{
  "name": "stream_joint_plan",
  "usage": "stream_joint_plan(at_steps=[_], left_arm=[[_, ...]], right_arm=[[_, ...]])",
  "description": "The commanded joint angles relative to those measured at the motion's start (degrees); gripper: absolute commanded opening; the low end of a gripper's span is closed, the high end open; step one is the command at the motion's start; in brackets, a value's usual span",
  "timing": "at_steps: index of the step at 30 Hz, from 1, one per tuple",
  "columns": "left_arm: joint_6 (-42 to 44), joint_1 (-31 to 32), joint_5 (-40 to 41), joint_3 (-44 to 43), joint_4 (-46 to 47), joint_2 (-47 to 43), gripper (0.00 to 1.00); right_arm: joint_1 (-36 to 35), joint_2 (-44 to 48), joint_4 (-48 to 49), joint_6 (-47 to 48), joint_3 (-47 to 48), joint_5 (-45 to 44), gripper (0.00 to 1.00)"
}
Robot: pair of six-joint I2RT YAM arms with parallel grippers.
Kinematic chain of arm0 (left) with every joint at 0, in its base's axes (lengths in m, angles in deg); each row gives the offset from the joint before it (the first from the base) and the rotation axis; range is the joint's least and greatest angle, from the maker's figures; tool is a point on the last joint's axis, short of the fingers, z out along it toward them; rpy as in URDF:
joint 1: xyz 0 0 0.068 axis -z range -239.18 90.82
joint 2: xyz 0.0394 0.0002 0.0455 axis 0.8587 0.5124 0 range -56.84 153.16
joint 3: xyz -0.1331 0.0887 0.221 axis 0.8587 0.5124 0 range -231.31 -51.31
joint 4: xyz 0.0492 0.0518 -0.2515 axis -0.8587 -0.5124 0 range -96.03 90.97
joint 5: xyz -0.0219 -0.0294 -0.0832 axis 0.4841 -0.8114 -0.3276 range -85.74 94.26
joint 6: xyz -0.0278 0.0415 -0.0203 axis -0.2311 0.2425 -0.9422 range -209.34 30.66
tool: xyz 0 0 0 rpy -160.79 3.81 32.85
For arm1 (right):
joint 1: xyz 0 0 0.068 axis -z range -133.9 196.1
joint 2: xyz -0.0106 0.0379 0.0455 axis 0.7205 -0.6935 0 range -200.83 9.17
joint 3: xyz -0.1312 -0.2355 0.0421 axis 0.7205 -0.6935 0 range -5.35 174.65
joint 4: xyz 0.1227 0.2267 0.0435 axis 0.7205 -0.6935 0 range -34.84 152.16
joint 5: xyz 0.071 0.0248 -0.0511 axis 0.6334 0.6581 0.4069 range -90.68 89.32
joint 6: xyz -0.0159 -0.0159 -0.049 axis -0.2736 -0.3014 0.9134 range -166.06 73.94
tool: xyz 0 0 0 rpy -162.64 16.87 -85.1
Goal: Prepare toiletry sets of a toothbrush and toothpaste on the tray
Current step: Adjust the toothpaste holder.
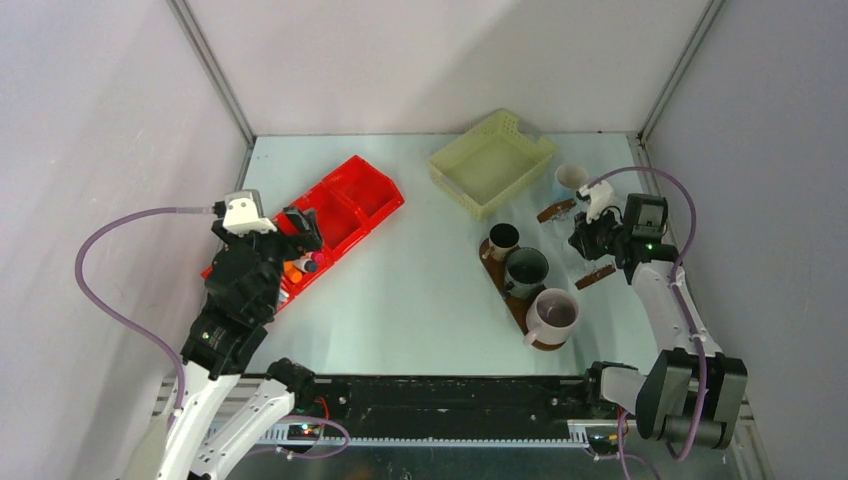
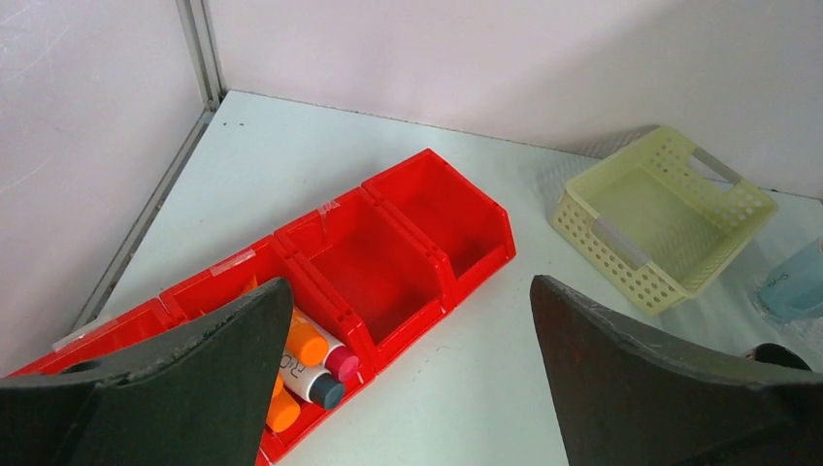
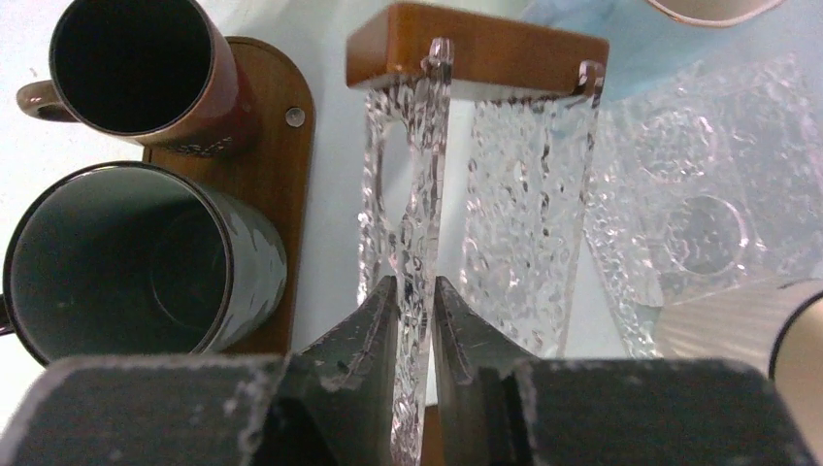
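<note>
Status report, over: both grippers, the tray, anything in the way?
Left gripper open over tubes in red bin. Right gripper, jaws shut on clear panel beside tray. Three empty mugs on tray, no toothpaste there yet.

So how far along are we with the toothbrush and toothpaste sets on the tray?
Done: the small dark brown mug, dark green mug and mauve-grey mug stand on the dark brown oval wooden tray, all apparently empty. In hand: the right gripper pinches a clear textured plastic panel; the left gripper hangs open above orange and white tubes in the red compartmented bin. Left: every tube and toothbrush.
</note>
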Motion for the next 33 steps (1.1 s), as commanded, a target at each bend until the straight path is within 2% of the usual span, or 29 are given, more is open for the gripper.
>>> stream_joint_plan(at_steps=[1,11,19,24,33], left_arm=[[1.5,-0.6,-0.3,0.6,1.6,-0.1,1.0],[1.4,-0.6,-0.6,0.8,1.8,0.2,1.0],[1.4,-0.6,-1.4,1.0,2.0,0.0,1.0],[1.1,-0.6,-2.9,1.0,2.4,-0.1,1.0],[-3.3,-0.6,-15.9,0.6,6.3,2.6,1.0]], right_arm=[[0.4,-0.6,2.2,2.5,0.9,5.4,0.0],[3.0,-5.5,1.8,0.4,0.8,15.3,0.0],[8.4,-8.2,4.8,-4.6,0.9,23.1,0.0],[9.5,-8.7,3.0,-5.9,4.1,25.6,0.0],[9.4,-1.7,4.1,-10.4,7.5,27.1,0.0]])
